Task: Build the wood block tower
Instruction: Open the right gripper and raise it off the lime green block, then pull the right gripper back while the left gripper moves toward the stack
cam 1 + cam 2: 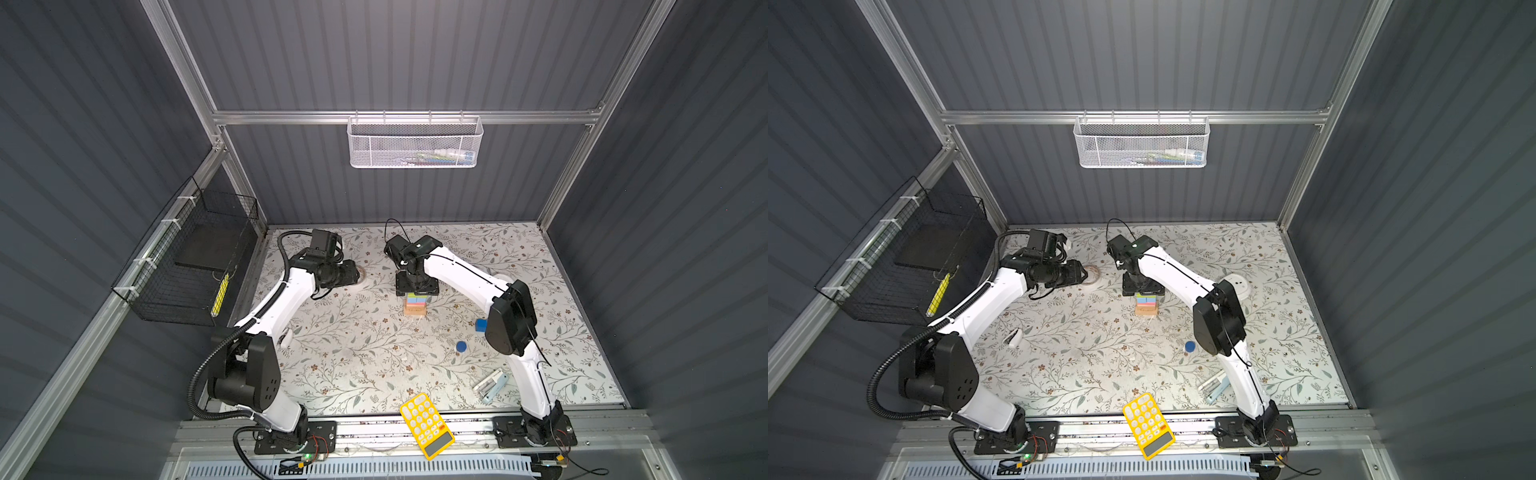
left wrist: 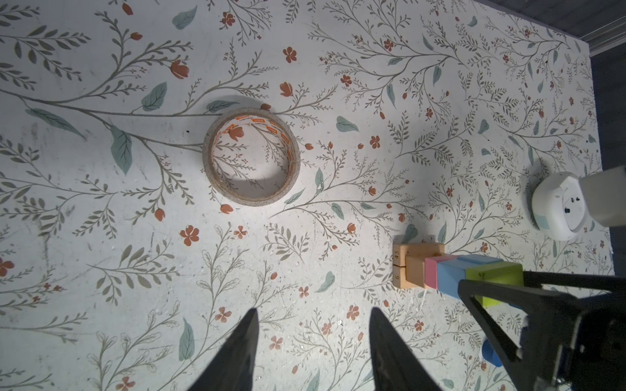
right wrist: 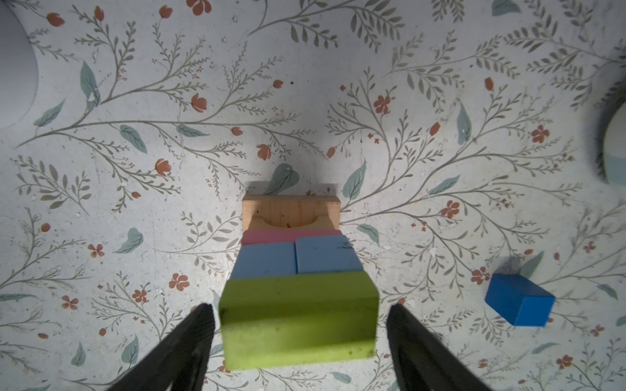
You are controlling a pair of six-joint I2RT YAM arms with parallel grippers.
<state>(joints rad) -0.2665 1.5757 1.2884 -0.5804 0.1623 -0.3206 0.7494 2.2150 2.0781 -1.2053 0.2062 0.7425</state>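
Note:
The tower (image 1: 415, 306) (image 1: 1146, 306) stands mid-table in both top views. In the right wrist view a lime-green bar (image 3: 298, 321) tops two light-blue cubes (image 3: 325, 254), a pink bar (image 3: 291, 236) and tan bars (image 3: 291, 211). My right gripper (image 3: 298, 308) is open directly above it, one finger either side of the green bar with a gap at each. A dark-blue cube (image 3: 518, 301) (image 1: 481, 325) and a dark-blue cylinder (image 1: 461, 346) (image 1: 1190, 346) lie loose to the tower's right. My left gripper (image 2: 313, 309) is open over bare table, left of the tower, holding nothing.
A tape roll (image 2: 252, 157) lies just ahead of the left gripper. A white round device (image 2: 559, 206) (image 1: 1239, 286) sits right of the tower. The yellow calculator (image 1: 427, 424) overhangs the front edge, and the pale-blue stapler (image 1: 492, 385) lies by the right arm.

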